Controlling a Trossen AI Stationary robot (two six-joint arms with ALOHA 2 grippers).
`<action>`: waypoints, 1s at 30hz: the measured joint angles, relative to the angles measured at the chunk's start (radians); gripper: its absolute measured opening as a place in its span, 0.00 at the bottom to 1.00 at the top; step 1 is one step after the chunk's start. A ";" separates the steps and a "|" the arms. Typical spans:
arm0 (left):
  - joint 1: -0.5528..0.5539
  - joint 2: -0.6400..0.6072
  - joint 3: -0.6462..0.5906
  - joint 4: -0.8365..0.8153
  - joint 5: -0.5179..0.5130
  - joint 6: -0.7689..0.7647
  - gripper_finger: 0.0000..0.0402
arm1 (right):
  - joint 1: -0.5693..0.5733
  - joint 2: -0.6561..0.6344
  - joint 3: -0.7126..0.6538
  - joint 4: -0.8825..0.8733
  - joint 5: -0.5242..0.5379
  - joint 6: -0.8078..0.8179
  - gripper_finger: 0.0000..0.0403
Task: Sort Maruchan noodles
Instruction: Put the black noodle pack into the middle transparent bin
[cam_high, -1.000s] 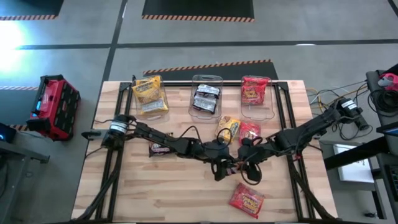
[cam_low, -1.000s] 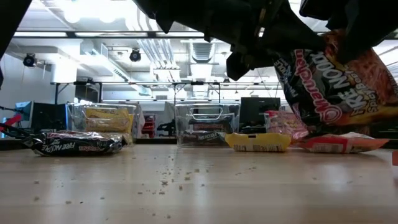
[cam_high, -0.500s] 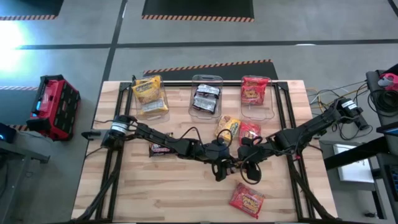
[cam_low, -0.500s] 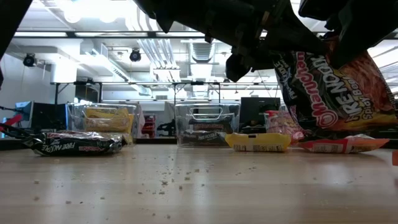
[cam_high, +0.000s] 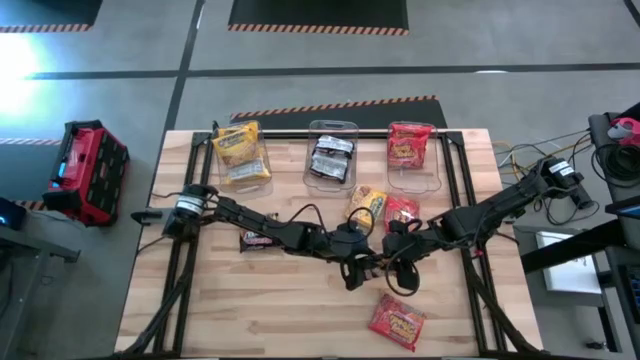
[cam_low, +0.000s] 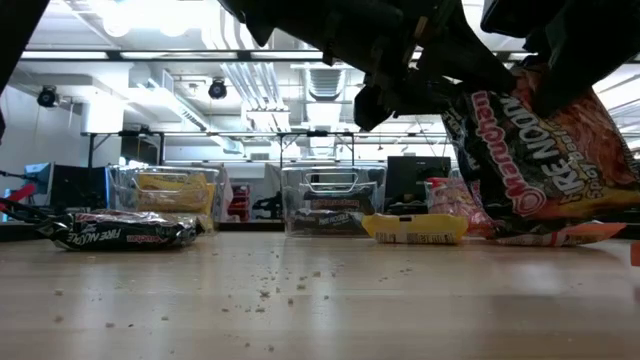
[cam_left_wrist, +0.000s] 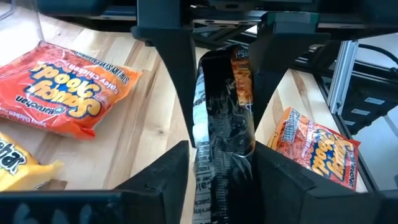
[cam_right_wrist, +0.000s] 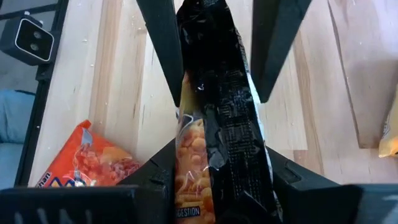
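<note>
A dark Maruchan packet (cam_low: 540, 160) with red lettering hangs over the table's middle, between my two grippers. My right gripper (cam_high: 388, 262) comes from the right and is shut on it. My left gripper (cam_high: 356, 268) comes from the left, its fingers (cam_left_wrist: 168, 171) standing slightly open on either side of the packet's other end. Three clear bins at the far edge hold a yellow packet (cam_high: 238, 150), a dark one (cam_high: 330, 158) and a red one (cam_high: 408, 143). A dark packet (cam_high: 257, 240), a yellow one (cam_high: 367, 203) and two red ones (cam_high: 402, 212) (cam_high: 397, 322) lie flat on the wood. My right gripper pinches the packet's two flat faces (cam_right_wrist: 217, 155) between its two fingers, near one end. The fingers slant down from the table's right and lie along the packet. The packet stands on edge and hangs tilted, clear of the table. My left gripper has one finger (cam_right_wrist: 171, 68) against the packet's other end; a narrow gap shows at the other finger (cam_right_wrist: 270, 62). It comes slanting down from the table's left.
The two arms cross the table's middle from either side and meet there. Black frame rails (cam_high: 455, 180) run along the table's sides and far edge. A red case (cam_high: 90, 170) sits on the floor to the left. Crumbs dot the near wood.
Both arms have stayed in place. The held dark packet has tipped, and its lower end has sunk closer to the table.
</note>
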 joint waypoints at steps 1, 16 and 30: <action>0.000 0.000 0.000 0.000 0.000 0.000 0.38 | 0.000 0.000 0.000 0.000 -0.001 -0.001 0.30; 0.015 -0.073 0.000 -0.090 -0.164 0.197 0.51 | -0.005 -0.004 0.000 -0.124 0.000 0.034 0.29; -0.027 -0.129 -0.018 -0.390 -0.225 0.066 0.51 | -0.062 -0.091 0.000 -0.187 0.300 -0.088 0.29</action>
